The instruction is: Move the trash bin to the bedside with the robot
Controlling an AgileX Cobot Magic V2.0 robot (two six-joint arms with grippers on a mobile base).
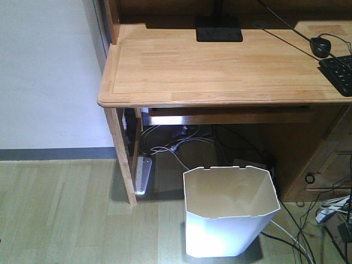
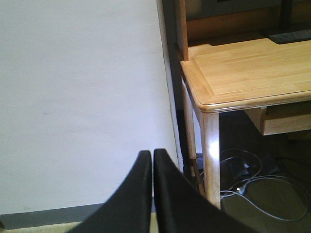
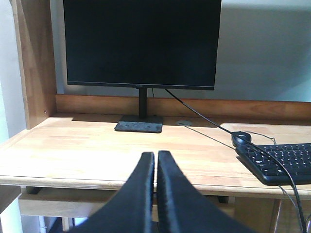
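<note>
The white trash bin (image 1: 228,212) stands upright and empty on the wood floor in front of the desk, at the lower middle of the front view. Its faceted rim has small notches. The bed is out of view. My left gripper (image 2: 152,154) is shut and empty, pointing at the white wall left of the desk corner. My right gripper (image 3: 156,155) is shut and empty, held level with the desk's front edge, facing the monitor. Neither gripper shows in the front view, and the bin shows in neither wrist view.
A wooden desk (image 1: 220,66) carries a monitor (image 3: 141,43) on its stand (image 1: 219,28), a mouse (image 1: 320,46) and a keyboard (image 1: 340,72). Cables and a power strip (image 1: 144,173) lie under it. More cables (image 1: 330,212) trail right of the bin. A white wall (image 1: 44,71) is at left.
</note>
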